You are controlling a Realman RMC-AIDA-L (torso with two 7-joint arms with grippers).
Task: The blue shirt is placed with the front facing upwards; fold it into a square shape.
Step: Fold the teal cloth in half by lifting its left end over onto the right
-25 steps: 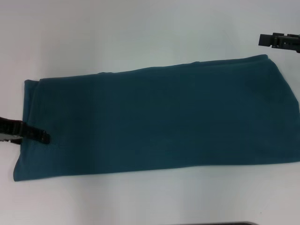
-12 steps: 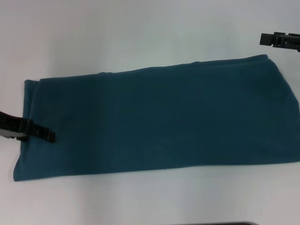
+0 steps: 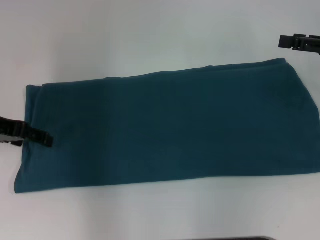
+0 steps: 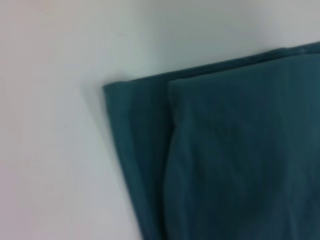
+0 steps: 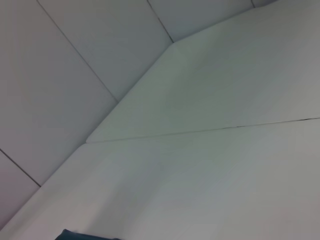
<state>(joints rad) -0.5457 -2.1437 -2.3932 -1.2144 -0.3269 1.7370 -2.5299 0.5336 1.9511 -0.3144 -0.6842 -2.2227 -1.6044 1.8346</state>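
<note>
Lying flat across the white tabletop (image 3: pixel 150 40), the blue shirt (image 3: pixel 170 130) is already a long folded band, no lettering or collar showing. It looks soft, light and limp, so a judgement: it will sag and slide its layers unless taken at an end, through all the plies, near a corner. The left wrist view shows those stacked plies at one corner. The left pincer (image 3: pixel 46 139) reaches over the shirt's left end, low on the cloth; whether it is spread or pinching cannot be told. The right pincer (image 3: pixel 283 42) hangs just beyond the shirt's far right corner, apart from it, state likewise unclear. Pale wall panels (image 5: pixel 90 55) rise behind the tabletop.
</note>
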